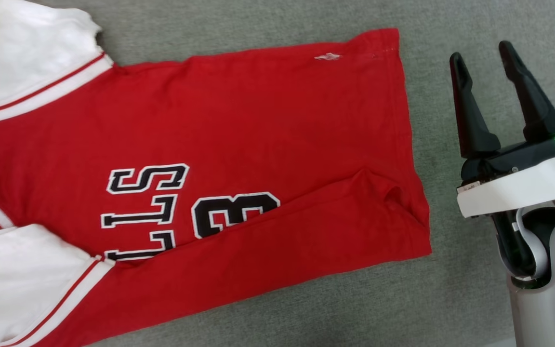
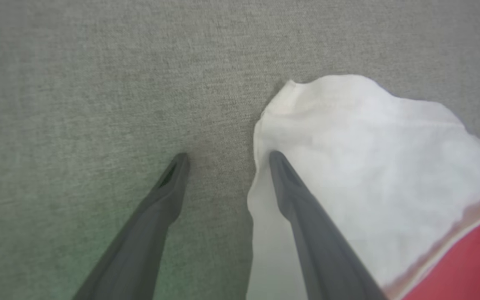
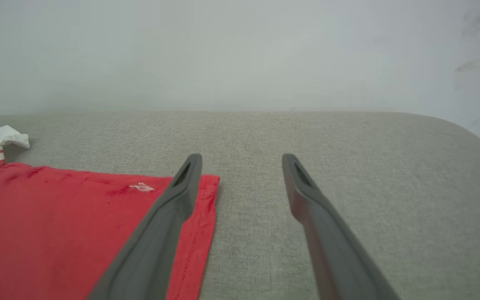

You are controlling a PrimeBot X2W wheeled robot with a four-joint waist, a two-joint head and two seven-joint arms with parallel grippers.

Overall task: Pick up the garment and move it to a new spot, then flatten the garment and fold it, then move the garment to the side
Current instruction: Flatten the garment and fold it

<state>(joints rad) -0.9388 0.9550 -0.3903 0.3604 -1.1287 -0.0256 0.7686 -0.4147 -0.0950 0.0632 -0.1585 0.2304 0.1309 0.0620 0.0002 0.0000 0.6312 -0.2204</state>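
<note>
both my left gripper [image 2: 228, 155] and right gripper [image 1: 480, 50] hang spread and empty; the garment [image 1: 258, 120] looks light and limp, so i'd pinch its hem corners [image 1: 392, 39].

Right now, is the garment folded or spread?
Partly folded: the garment lies flat, but its near side is folded over, covering part of the black lettering.

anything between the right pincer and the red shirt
Nothing visible. Bare grey woven surface is all that lies between the open right pincer and the hem of the bright red soft-fabric T-shirt with white sleeves.
</note>
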